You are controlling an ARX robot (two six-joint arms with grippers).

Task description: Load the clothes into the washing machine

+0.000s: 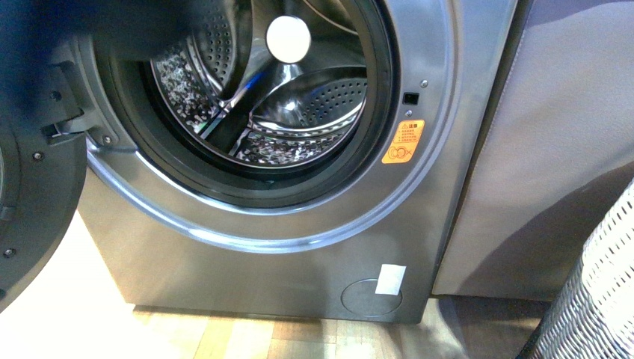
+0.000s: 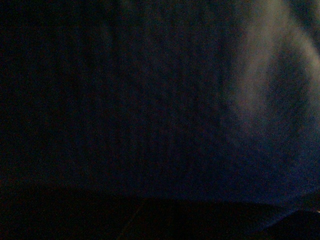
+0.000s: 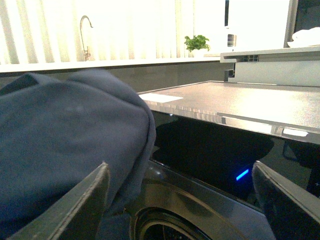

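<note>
Right wrist view: right claw [image 3: 179, 172] wide open, empty, beside limp, soft clothes [image 3: 65, 135]; likely light, so pinch a thick fold. Left wrist view dark: left claw, cannot tell.

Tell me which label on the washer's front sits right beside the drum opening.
The orange warning sticker, just right of the drum opening; the plain white tag sits much lower down.

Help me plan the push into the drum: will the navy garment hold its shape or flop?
Probably floppy: the clothes bulge in soft rounded folds. They will likely drape over the rim of the washing machine rather than slide in. The matte surface suggests they won't be slippery.
</note>
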